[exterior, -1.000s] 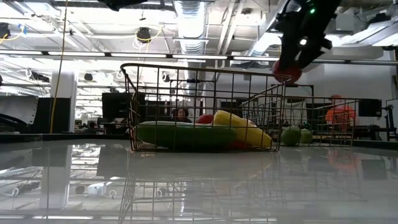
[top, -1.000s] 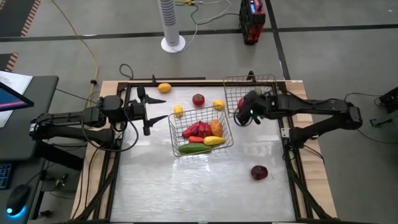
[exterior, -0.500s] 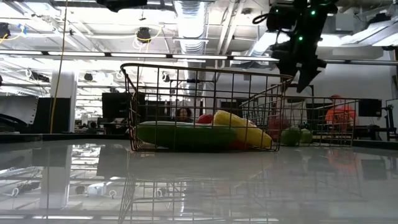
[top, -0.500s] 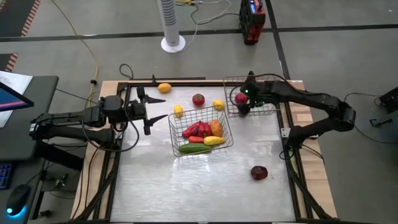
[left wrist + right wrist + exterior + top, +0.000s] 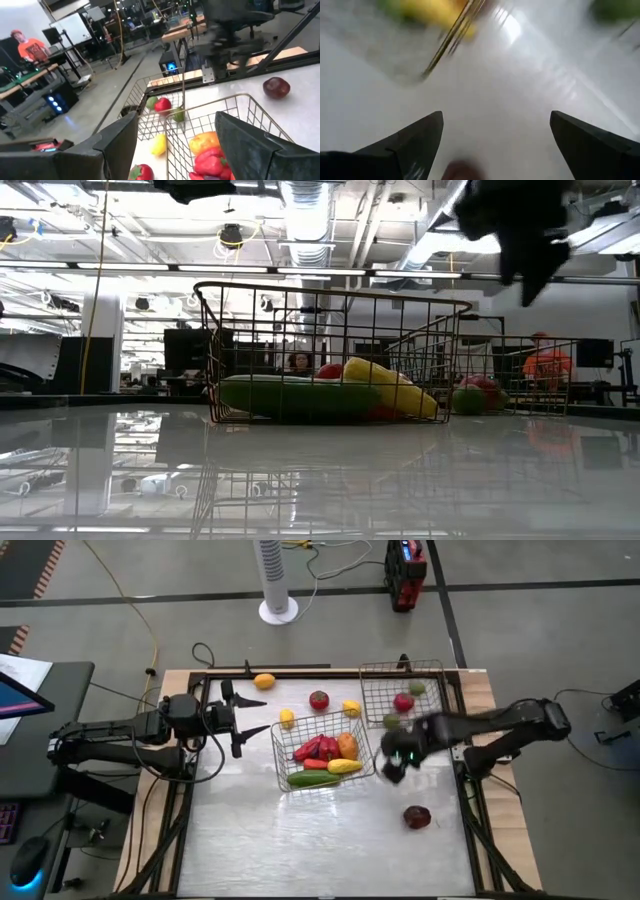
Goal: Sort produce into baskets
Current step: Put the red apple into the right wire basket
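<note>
Steel mesh of the centre basket holds peppers, corn and cucumber; my right pincer, empty with fingers spread wide, hangs just beside its right edge. I see the dark plum on bare table near me. The far basket holds three pieces. My left pincer waits open, left of centre.

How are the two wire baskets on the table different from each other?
The middle basket holds long pieces: red peppers, a green cucumber, yellow corn. The far-right basket holds only a few round pieces, a red one and green ones. The middle basket sits turned at an angle to the table's edges; the far-right one sits nearly square in the corner. Both are square, open wire mesh and similar in size.
</note>
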